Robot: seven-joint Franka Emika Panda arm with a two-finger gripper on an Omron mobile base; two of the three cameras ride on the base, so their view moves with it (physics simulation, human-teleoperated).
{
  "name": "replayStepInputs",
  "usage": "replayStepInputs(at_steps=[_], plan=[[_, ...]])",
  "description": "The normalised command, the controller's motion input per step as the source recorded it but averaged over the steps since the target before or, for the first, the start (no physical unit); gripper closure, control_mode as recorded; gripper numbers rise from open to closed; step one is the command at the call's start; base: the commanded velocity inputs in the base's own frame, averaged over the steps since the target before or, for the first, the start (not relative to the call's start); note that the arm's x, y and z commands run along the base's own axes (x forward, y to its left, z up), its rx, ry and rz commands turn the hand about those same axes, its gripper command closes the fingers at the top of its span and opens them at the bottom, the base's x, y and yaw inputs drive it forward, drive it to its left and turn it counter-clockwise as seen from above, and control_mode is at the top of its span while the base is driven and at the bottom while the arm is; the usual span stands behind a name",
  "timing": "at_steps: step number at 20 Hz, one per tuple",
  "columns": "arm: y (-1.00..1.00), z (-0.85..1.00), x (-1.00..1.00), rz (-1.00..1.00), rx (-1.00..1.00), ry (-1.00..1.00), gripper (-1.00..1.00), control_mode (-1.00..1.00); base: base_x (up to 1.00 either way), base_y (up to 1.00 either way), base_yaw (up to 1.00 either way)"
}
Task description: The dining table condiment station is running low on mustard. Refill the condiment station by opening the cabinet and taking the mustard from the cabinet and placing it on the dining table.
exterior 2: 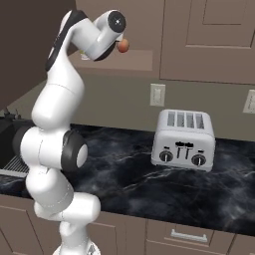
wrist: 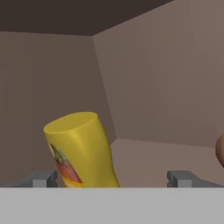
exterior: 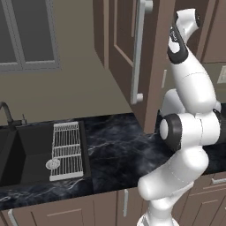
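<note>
While cabinet (exterior: 132,48) door stands open, tool (wrist: 113,178) reaches inside, jaws spread wide, mustard (wrist: 81,148) tilted between fingertips (wrist: 41,178), ungripped.

Mustard (wrist: 81,151) stands between the spread fingertips (wrist: 41,179); bare cabinet (wrist: 166,87) shelf lies beside it.
</note>
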Motion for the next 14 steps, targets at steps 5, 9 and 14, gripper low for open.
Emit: replayStepInputs(at_steps=[5, 9, 14], plan=[[0.02, 0.00, 0.19, 0.02, 0.00, 0.00, -1.00, -1.00, 0.00, 0.00, 0.00], [0.03, 0.00, 0.18, 0.04, 0.00, 0.00, -1.00, -1.00, 0.00, 0.00, 0.00], [0.04, 0.00, 0.19, 0.05, -0.01, 0.00, -1.00, -1.00, 0.00, 0.00, 0.00]])
